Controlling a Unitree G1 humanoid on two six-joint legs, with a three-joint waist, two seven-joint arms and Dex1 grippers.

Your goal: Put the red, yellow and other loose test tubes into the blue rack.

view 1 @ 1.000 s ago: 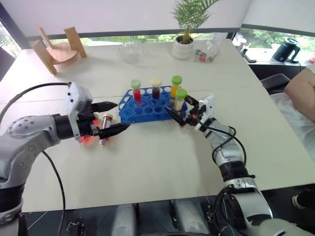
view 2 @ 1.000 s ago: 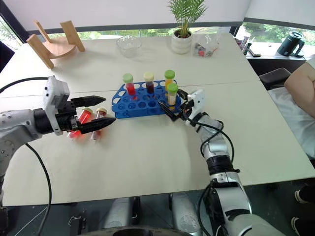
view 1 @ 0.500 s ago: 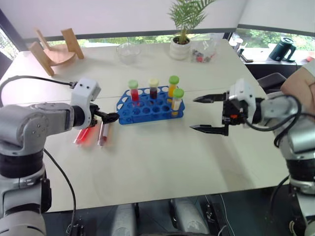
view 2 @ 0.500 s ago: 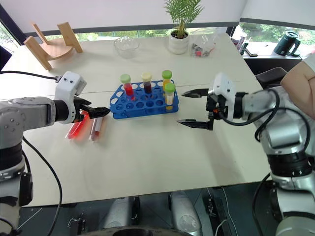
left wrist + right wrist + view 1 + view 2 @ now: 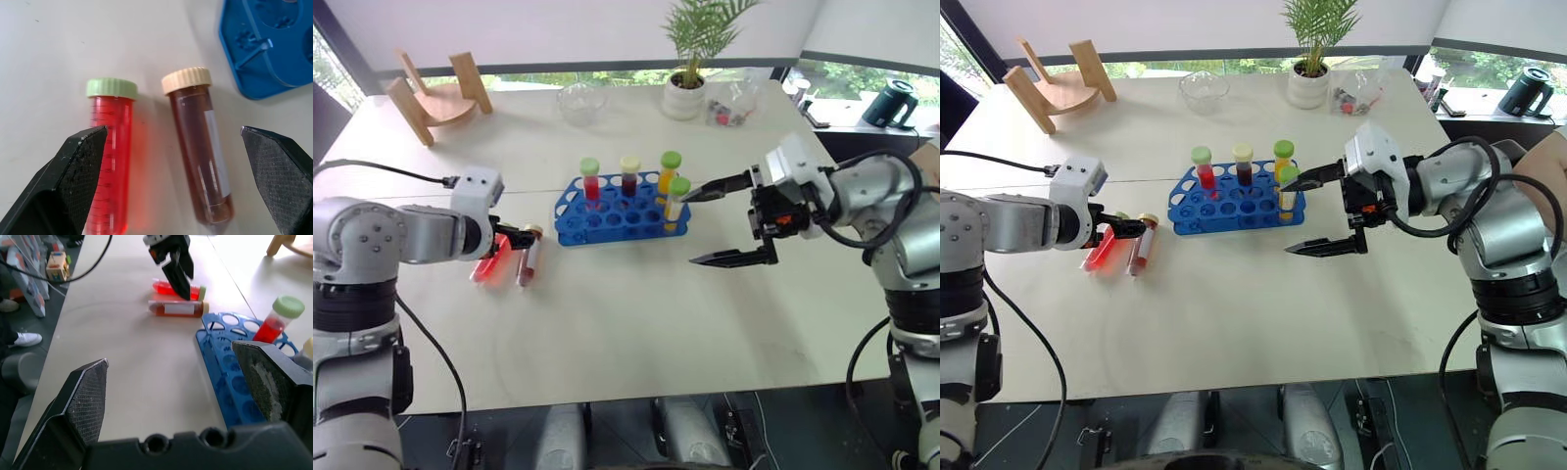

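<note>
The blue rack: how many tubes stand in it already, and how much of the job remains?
Four capped tubes stand upright in the blue rack: red, dark red, orange and yellow. In hand: nothing yet; the left gripper is open, its fingers either side of two tubes lying on the table, a bright red tube and a brownish-red tube. The right gripper is open and empty beside the rack. Those two tubes remain.
</note>
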